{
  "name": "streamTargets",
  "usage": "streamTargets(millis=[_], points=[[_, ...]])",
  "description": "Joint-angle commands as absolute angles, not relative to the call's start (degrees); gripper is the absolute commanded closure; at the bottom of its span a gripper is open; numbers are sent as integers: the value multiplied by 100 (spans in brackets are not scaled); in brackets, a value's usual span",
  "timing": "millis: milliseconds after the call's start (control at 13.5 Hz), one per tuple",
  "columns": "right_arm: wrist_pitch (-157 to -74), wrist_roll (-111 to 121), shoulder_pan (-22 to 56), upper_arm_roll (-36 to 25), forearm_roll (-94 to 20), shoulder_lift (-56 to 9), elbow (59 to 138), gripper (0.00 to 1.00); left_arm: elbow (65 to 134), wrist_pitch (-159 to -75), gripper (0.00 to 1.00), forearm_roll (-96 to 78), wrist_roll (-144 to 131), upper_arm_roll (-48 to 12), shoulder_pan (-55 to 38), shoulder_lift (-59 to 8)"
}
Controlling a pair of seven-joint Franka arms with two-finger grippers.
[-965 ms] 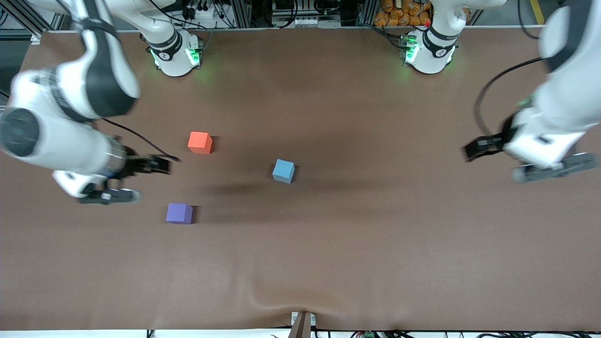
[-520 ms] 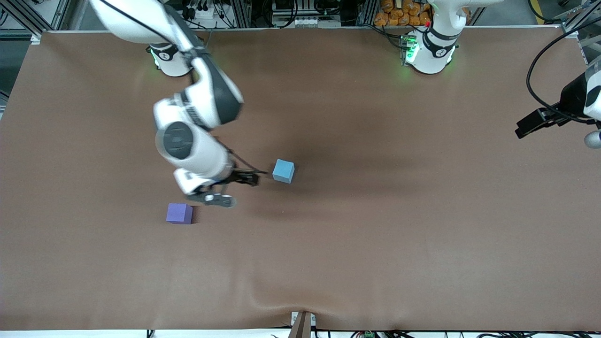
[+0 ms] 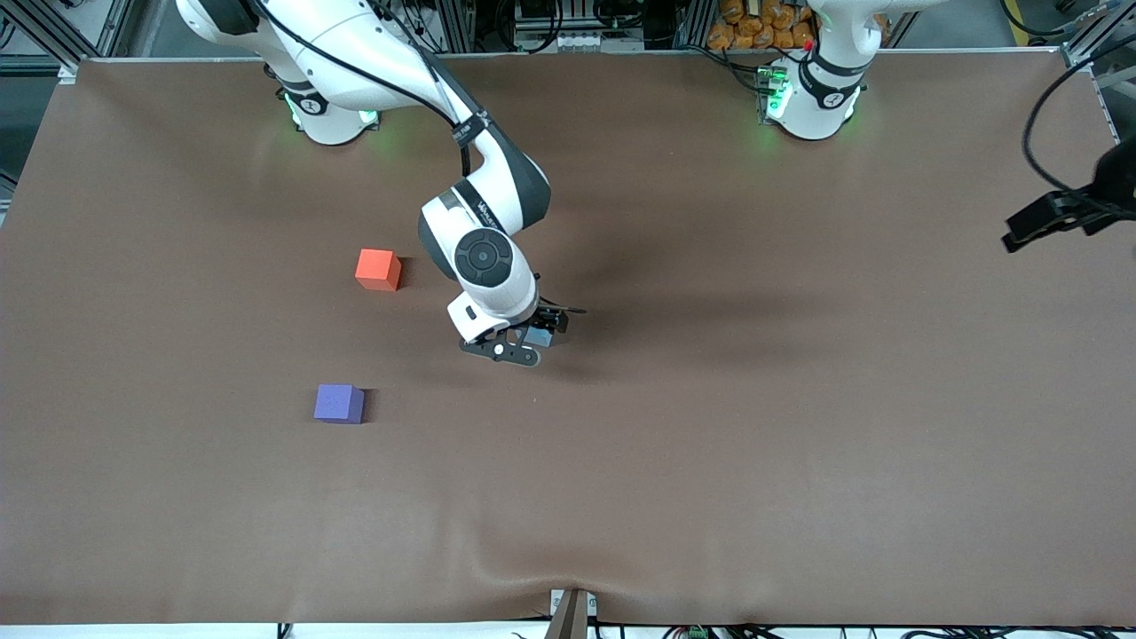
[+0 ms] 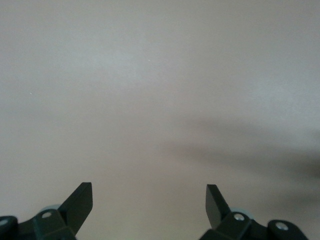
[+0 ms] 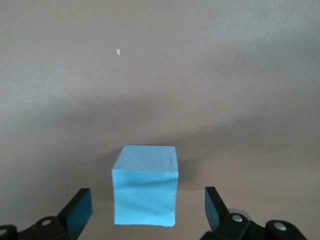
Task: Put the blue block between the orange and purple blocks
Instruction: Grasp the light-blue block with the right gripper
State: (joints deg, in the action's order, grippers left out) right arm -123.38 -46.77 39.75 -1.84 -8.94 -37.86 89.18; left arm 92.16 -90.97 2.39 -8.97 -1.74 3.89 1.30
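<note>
The blue block [image 3: 540,336] sits on the brown table, mostly hidden under my right hand. In the right wrist view it [image 5: 146,192] stands between the two fingers with a gap on each side. My right gripper [image 3: 531,343] is open, above the block and not touching it. The orange block [image 3: 377,269] lies toward the right arm's end, farther from the camera. The purple block [image 3: 338,403] lies nearer to the camera than the orange one. My left gripper [image 4: 149,197] is open and empty over bare table at the left arm's end.
The brown cloth [image 3: 710,444] covers the whole table, with a small wrinkle at its near edge [image 3: 532,568]. The right arm's elbow [image 3: 497,195] hangs over the table between the orange block and the blue block.
My right arm has swung from the right arm's end of the table over to the blue block and come down above it. My left arm has drawn back toward the table's edge.
</note>
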Motion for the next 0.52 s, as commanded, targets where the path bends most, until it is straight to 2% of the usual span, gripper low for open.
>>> streamTargets(millis=[0,223,445], points=[[-12453,-4720,4060,-237,-923,-3683,9105,0,9325,-9149,0,229,-677,-272,483,308],[-13111,-4825,4157,-237,-940,-3700,9429,0,9203,-9149,0,220,-711,-299,448,290],[-13254,-4974,4306,-237,-940,-3779,9536,0,9220,-9132,0,228,-642,-299,475,272]])
